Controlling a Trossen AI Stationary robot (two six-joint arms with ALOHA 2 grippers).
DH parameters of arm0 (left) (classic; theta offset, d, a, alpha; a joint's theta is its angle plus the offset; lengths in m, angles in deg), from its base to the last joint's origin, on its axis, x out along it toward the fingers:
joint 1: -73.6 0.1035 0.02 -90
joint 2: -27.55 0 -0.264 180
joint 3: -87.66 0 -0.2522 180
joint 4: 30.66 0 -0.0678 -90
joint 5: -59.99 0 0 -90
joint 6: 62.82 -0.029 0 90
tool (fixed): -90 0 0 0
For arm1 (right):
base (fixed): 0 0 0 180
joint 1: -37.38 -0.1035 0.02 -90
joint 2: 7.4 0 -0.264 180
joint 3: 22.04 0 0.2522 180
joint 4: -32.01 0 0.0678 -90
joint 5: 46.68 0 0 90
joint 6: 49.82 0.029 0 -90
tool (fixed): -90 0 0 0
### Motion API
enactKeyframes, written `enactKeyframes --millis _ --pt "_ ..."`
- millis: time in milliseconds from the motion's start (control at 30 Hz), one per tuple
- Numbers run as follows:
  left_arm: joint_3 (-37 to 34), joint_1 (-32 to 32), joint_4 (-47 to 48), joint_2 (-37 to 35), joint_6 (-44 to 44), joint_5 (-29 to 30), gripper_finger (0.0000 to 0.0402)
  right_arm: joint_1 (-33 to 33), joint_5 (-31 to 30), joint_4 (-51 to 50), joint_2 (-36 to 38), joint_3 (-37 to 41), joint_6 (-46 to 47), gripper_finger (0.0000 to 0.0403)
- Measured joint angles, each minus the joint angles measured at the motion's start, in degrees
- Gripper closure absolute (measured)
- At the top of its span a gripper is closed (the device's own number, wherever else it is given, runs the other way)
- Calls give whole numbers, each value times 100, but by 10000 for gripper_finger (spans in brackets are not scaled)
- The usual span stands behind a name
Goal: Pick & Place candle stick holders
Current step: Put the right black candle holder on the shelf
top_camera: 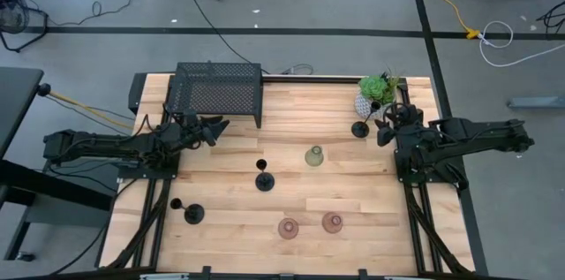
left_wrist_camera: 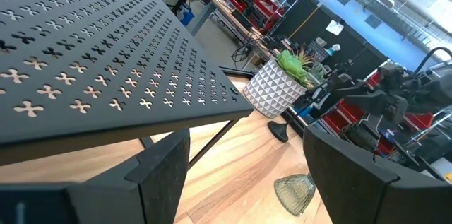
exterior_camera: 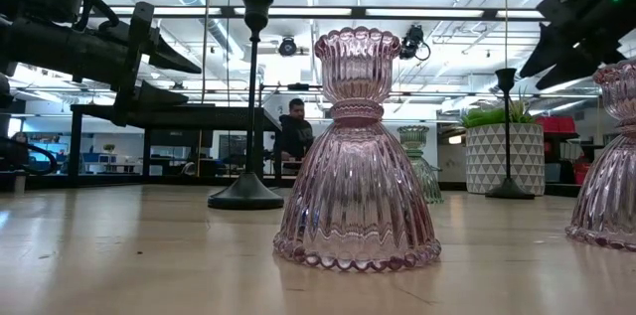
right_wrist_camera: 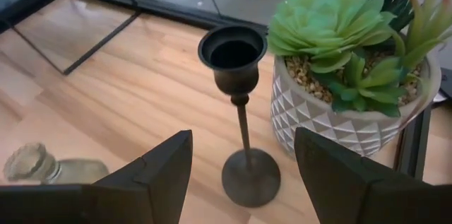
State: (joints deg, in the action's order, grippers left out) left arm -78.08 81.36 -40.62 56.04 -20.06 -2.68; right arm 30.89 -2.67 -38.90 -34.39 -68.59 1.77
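— Jaws on both arms stood parted and empty. How were they placed?

— Pictured from above: the right gripper (top_camera: 385,132) hung beside a black candle holder (top_camera: 359,129), which stood upright just ahead of its spread fingers (right_wrist_camera: 159,171), not between them and untouched. A potted plant (top_camera: 376,92) sat close behind that holder.

— And the other arm?

— The left gripper (top_camera: 214,128) waited, released, at the near corner of a black mesh box (top_camera: 219,90), with nothing in its grasp.

— Where were the remaining holders?

— Well apart from either set of jaws. A pale green glass holder (top_camera: 314,155) stood between the two grippers, nearer the right one. A second black holder (top_camera: 264,180) stood just beyond it toward the table's middle. A third black holder (top_camera: 193,215) stood at the front left, and two pink glass holders (top_camera: 289,227) (top_camera: 332,222) sat side by side near the front edge of the wooden table (top_camera: 353,192).
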Motion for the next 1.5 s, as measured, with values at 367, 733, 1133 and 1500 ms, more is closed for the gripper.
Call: enactKeyframes --millis 367,733,1133,1500 --pt "0 1 0 -2 26 -20 125 50 -514 646 0 382 13 153" --pt "-1 -2 0 -2 7 -20 125 318 -551 1184 0 642 -137 163" --pt "0 -1 2 -1 5 -20 125 779 -545 1670 -142 644 -661 163" --pt "1 0 0 -1 7 -20 125 1224 -121 2395 -648 644 -1305 164"
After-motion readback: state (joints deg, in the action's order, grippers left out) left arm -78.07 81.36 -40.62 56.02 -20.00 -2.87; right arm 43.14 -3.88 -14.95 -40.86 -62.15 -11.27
